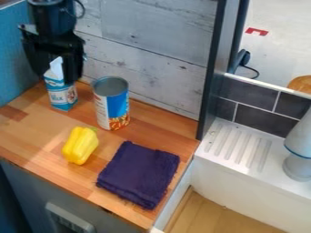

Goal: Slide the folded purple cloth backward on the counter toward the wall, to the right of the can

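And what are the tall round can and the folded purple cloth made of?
The tall round blue-labelled can looks like shiny metal, judging by its bare grey rim. The folded dark purple cloth seems matte fabric, maybe cotton: its edges look frayed.

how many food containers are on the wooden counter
2: a blue and white carton at the back left of the counter, and a tin can just right of it. Another could hide behind the robot arm.

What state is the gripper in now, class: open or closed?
Gripper, upper left, by the blue-and-white carton: open.
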You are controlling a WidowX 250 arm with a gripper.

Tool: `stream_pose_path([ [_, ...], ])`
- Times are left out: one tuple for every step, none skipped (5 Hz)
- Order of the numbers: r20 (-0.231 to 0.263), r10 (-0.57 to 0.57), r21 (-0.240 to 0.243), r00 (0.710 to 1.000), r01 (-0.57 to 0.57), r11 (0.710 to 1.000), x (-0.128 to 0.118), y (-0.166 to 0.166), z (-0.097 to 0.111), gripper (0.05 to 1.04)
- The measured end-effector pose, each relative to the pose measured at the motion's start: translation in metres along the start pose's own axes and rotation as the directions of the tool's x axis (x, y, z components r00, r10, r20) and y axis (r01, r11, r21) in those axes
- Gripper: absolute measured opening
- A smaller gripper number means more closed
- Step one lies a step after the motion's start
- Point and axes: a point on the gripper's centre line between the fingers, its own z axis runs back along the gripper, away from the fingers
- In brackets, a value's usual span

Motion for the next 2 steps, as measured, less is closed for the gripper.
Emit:
stream_pose_path([
  [-0.001,-0.055,0.003,0.998,0.055,0.998,-0.018,-0.012,-0.008,1.008],
  [-0.021,-0.102,0.055,0.995,0.103,0.993,-0.045,-0.032,-0.021,1.008],
])
